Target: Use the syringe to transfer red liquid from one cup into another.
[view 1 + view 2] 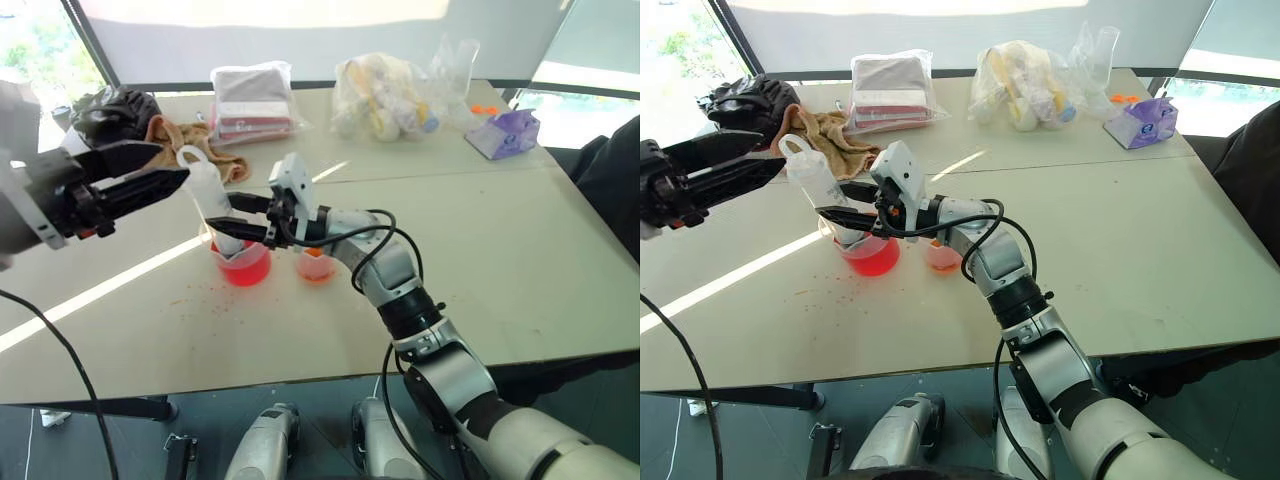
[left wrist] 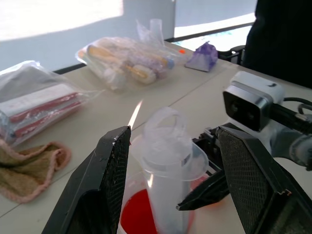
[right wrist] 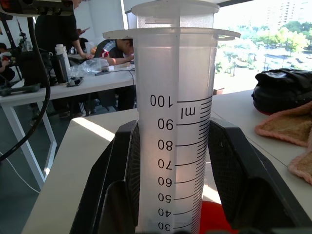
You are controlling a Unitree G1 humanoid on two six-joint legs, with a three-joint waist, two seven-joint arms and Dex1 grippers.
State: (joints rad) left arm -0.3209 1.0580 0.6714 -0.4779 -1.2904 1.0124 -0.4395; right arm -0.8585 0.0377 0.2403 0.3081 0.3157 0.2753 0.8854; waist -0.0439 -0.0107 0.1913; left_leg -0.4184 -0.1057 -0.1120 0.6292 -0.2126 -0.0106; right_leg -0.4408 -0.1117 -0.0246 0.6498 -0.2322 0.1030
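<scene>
A pale worktop point(image 1: 520, 270) by bright windows carries bagged supplies along its far edge: a packet of red-and-white boxes point(image 1: 252, 102), a bag of yellow-and-white items point(image 1: 385, 97) and a purple tissue pack point(image 1: 506, 133), with a tan towel point(image 1: 185, 140) beside a black bag point(image 1: 115, 108) towards the far left corner. Near the middle of the worktop, the right gripper point(image 1: 238, 218) has its jaws clamped on the barrel of the syringe point(image 1: 212, 205), which stands tilted in the spouted beaker point(image 1: 243, 264) of red liquid point(image 1: 245, 270). The white plunger is at the syringe's top. Just to the right of the beaker sits the smaller cup point(image 1: 316, 264), orange-red at its base. The left gripper point(image 2: 170, 165) is level with the plunger head, jaws open just short of it to its left, gripping nothing.
</scene>
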